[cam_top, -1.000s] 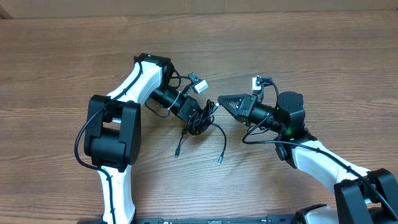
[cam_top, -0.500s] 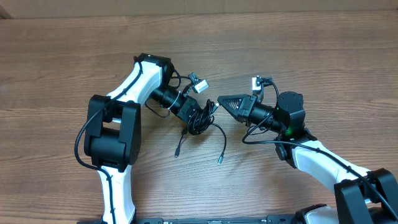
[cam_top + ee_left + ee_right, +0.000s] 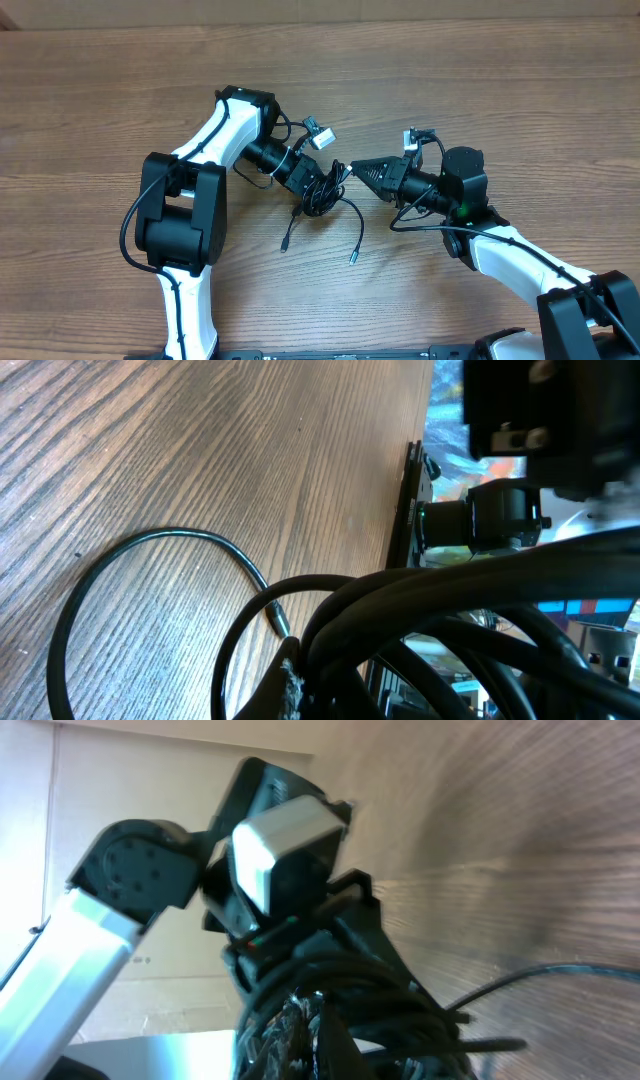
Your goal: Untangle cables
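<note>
**Item:** bunch of thin black flexible cables with small plug ends [image 3: 322,195], looped into one knot. Two tails run from the knot toward the robot's side, and their plugs [image 3: 284,247] lie flat.

**Tools:**
- Black two-finger left gripper [image 3: 316,184], at the knot's left, clamped on the bunch.
- Black pointed right gripper [image 3: 354,168], at the knot's right, jaws together and tip at a light-tipped plug sticking out of the bunch. Whether it pinches a strand cannot be told.

**Hazards (judged):**
- Pulling apart with the whole bunch clamped may tighten the knot rather than free it.
- A closed tip pushed in may snag several loops at once, or slide off the slick cords.
- A dragged tail may catch its plug inside a loop.
- With both tools this close at the knot, their fingers may collide.

**Surface:** brown wood-grain table [image 3: 480,80], flat and bare around the knot.

**Room:** a pale strip lies beyond the knot along the table's far edge. The wrist views show a light wall and blurred coloured shapes past the table edge, which cannot be identified.
</note>
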